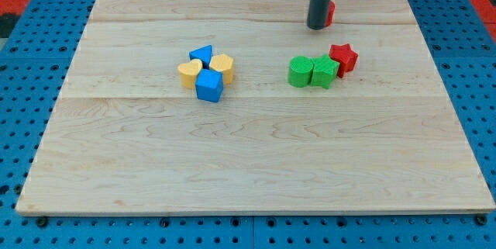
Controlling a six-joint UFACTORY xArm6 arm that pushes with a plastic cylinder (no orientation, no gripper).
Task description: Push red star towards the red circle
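The red star (343, 57) lies right of centre on the wooden board (248, 164), touching the right side of a green block (325, 71). A green round block (301, 70) sits just left of that one. The red circle (330, 13) is near the view's top and mostly hidden behind my rod; only its right edge shows. My tip (318, 26) rests on the board right at the red circle's left side, above and a little left of the red star, apart from it.
A cluster sits left of centre: a blue triangle (201, 53), a yellow block (222, 67), a yellow heart-like block (190, 71) and a blue block (209, 86). Blue pegboard surrounds the board.
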